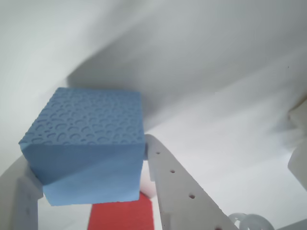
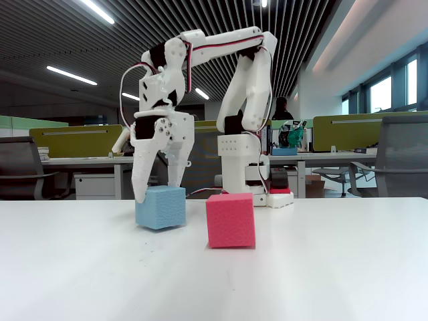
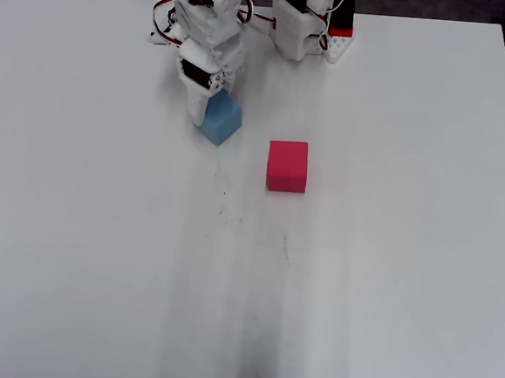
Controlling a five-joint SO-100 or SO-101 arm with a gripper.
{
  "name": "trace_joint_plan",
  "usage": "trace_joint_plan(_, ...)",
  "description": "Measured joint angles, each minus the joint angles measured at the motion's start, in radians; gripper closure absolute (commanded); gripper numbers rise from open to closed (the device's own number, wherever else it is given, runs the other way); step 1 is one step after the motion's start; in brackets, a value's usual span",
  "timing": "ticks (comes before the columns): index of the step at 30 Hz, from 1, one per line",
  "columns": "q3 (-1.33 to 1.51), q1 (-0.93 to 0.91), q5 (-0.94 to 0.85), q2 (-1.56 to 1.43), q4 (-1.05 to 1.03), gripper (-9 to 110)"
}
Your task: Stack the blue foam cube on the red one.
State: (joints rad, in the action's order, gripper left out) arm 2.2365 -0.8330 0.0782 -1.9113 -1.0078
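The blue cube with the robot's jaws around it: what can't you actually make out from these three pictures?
- Whether the blue foam cube is lifted or resting on the table: the fixed view looks too flat; the gripper overlaps it in the overhead view.
- Whether the jaws truly press the cube: in the wrist view the contact faces are hidden.
- The red one: the wrist view shows only a sliver, cut by the bottom edge.

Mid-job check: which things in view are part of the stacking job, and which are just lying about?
Part of the job:
- blue foam cube, between the fingers of the gripper
- red cube, standing free on the table, to the right in the fixed view

Just lying about:
- a pale flat object at the edge of the overhead view, lower left; otherwise only faint dark specks on the white table
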Motion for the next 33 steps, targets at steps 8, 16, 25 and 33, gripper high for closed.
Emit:
trace_joint_plan(8, -0.083, 0.02, 0.012, -0.002, -0.038, 79)
trace_joint_plan(16, -0.195, 0.084, 0.044, -0.046, -0.072, 79)
trace_joint_plan(25, -0.41, 0.259, 0.094, -0.144, -0.16, 80)
trace_joint_plan(33, -0.469, 0.43, 0.104, -0.186, -0.299, 80)
